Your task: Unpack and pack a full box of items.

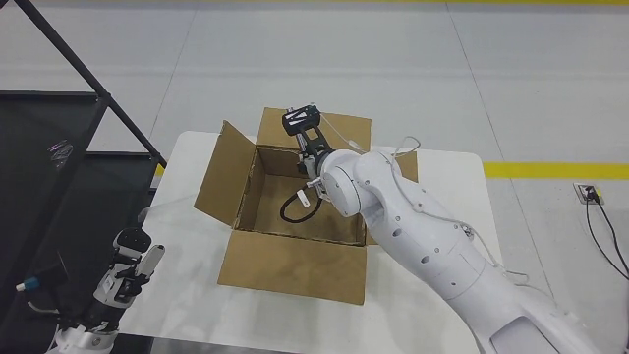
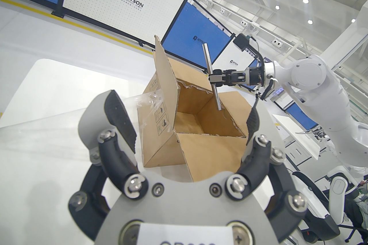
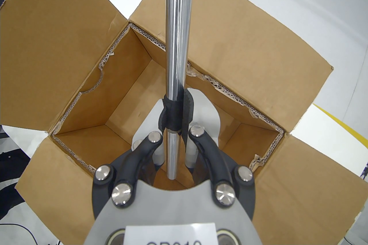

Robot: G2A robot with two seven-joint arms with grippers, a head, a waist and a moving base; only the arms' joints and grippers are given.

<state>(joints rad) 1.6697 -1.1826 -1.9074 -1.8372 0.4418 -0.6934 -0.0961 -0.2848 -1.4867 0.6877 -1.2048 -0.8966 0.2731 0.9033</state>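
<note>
An open cardboard box [image 1: 291,256] stands on the white table [image 1: 187,256], all flaps folded out. My right gripper [image 3: 176,111] is shut on a shiny metal rod [image 3: 177,28], held near its middle over the box's far side. In the left wrist view the rod [image 2: 212,76] stands nearly upright, its lower tip just inside the box [image 2: 201,142], with the right gripper [image 2: 215,79] clamped around its middle. The box's bare brown floor [image 3: 138,91] shows below. My left gripper [image 2: 184,117] is open and holds nothing. It sits low by the table's front-left corner [image 1: 133,256], facing the box.
A black metal frame [image 1: 59,157] with dark mesh stands left of the table. Clear tape [image 2: 149,102] hangs off the box's side. A black cable loop [image 1: 293,208] from the right arm dangles over the box. Grey floor with a yellow line [image 1: 550,169] lies beyond.
</note>
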